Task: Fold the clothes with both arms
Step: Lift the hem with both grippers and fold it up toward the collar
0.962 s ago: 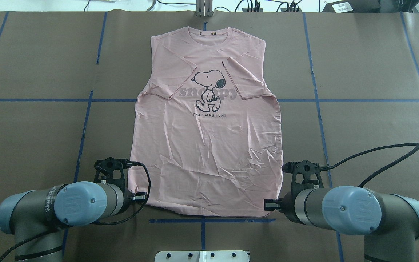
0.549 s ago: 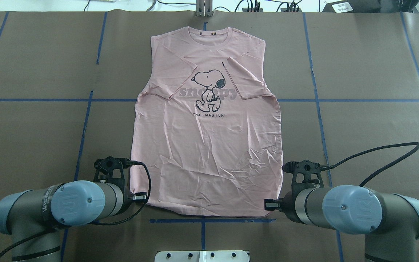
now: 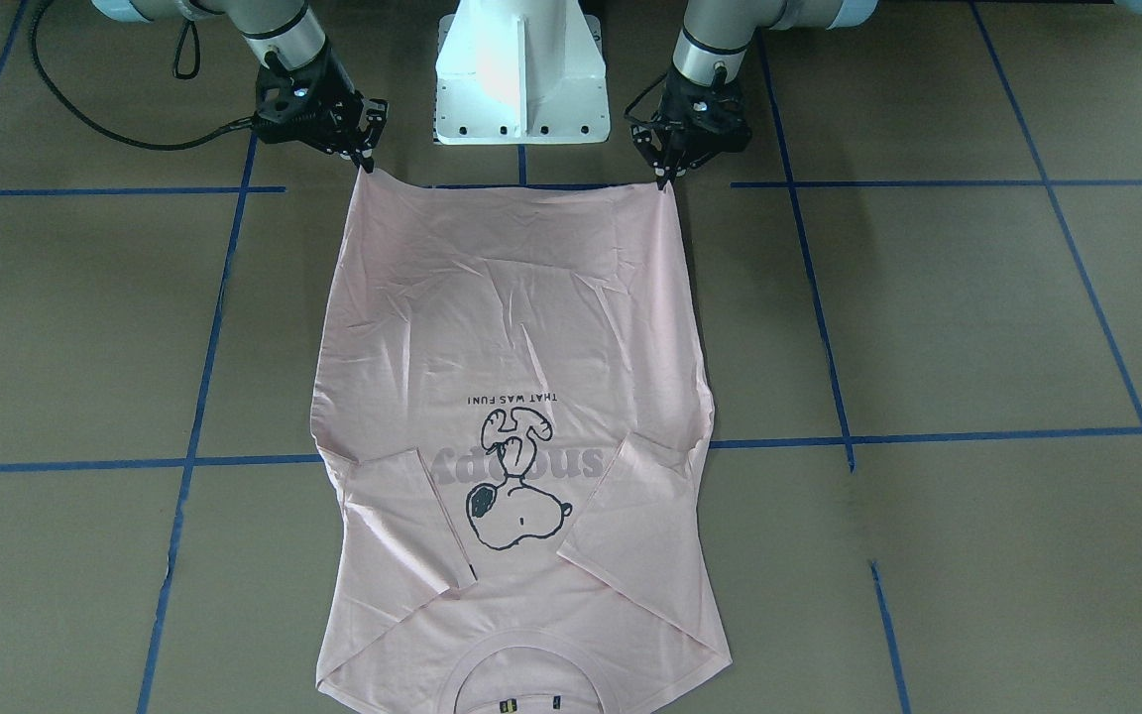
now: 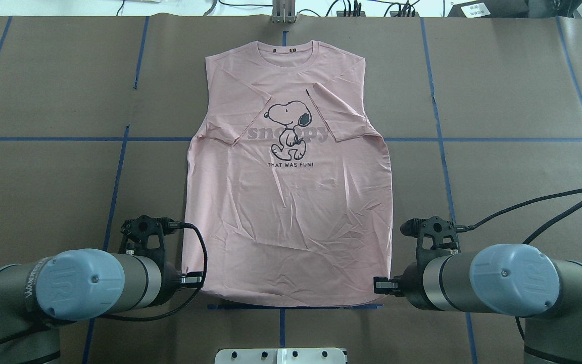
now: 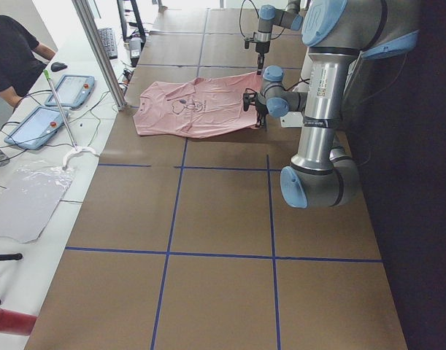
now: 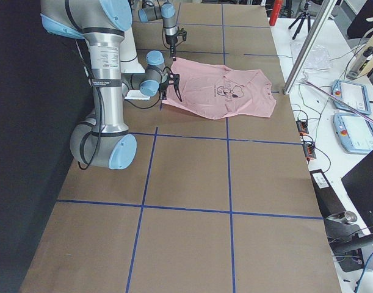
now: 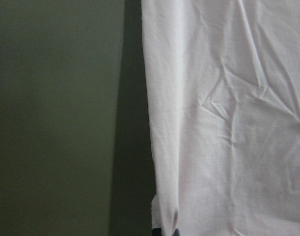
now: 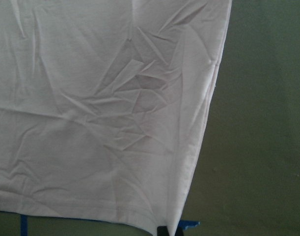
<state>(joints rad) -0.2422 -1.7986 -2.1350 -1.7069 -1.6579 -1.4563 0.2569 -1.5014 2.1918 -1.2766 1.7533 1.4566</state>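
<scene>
From my remote station: the pink T-shirt (image 3: 521, 327) lies print-up on the brown table (image 3: 977, 317), straight out from the white base (image 3: 519, 79). Its hem is the edge nearest the base and its ribbed collar (image 4: 284, 49) the edge farthest from it.

The left gripper (image 3: 667, 177) hangs just out from the base on the robot's left side. Its fingers are drawn narrow and pinched onto the hem corner on that side. The right gripper (image 3: 364, 159) mirrors it on the base's other side, fingers likewise closed on the opposite hem corner. In the front-facing view each corner is pulled into a small peak at the fingertips, while the hem between them runs nearly straight across in front of the base.

Both wrist cameras show wrinkled pink cloth gathered into a dark tip at the bottom edge of the frame. They also show the shirt's side edge running away from the base.

Both short sleeves are folded inward over the chest, one (image 4: 230, 111) on the left and one (image 4: 344, 114) on the right. They flank the cartoon dog (image 4: 288, 126) and the grey lettering on the half of the shirt away from the base.

A blue tape line (image 4: 296, 306) shows just past the hem on the base side.

The left arm (image 4: 79, 283) and right arm (image 4: 508, 278) reach in low from either side of the base, with black cables looping off their wrists.
</scene>
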